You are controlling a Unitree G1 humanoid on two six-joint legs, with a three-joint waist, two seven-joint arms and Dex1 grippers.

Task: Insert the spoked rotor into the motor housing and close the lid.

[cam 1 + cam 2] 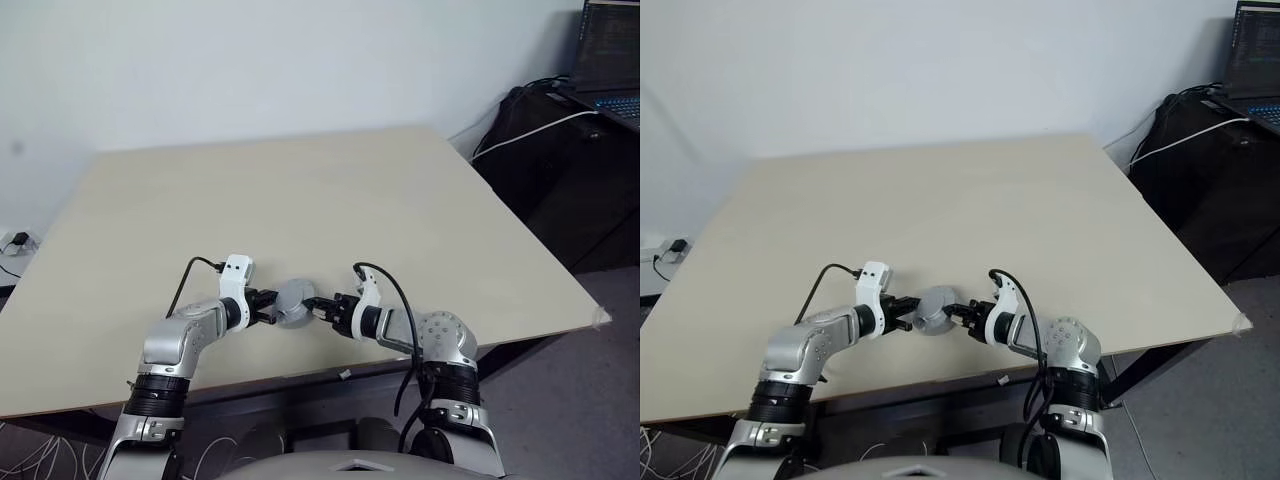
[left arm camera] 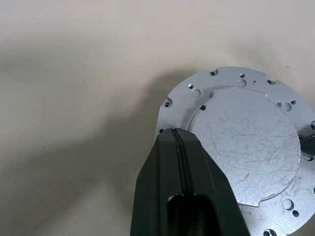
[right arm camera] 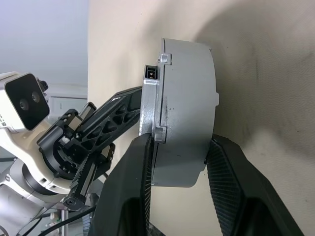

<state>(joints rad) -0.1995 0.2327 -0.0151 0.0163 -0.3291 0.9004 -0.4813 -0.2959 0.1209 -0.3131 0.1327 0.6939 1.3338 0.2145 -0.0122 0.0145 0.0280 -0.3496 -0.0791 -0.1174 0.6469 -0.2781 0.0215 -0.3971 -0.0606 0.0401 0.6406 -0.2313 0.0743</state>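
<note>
Lid (image 2: 246, 147) sitting on the motor housing (image 3: 189, 108) at the bench (image 1: 300, 200) near edge.
I am squeezing the assembly sides with the right pincer (image 3: 179, 162); left pincer (image 2: 178, 140), fingers together, is pressing its rim; closure looking nearly done.

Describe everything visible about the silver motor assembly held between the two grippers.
The motor assembly is a thick, round, silver-grey metal puck with a scratched flat face, small holes round its rim and a small dark connector at its edge. It sits over the near part of the table, between both grippers. The left gripper is shut at its rim; the right gripper straddles its thickness.
</note>
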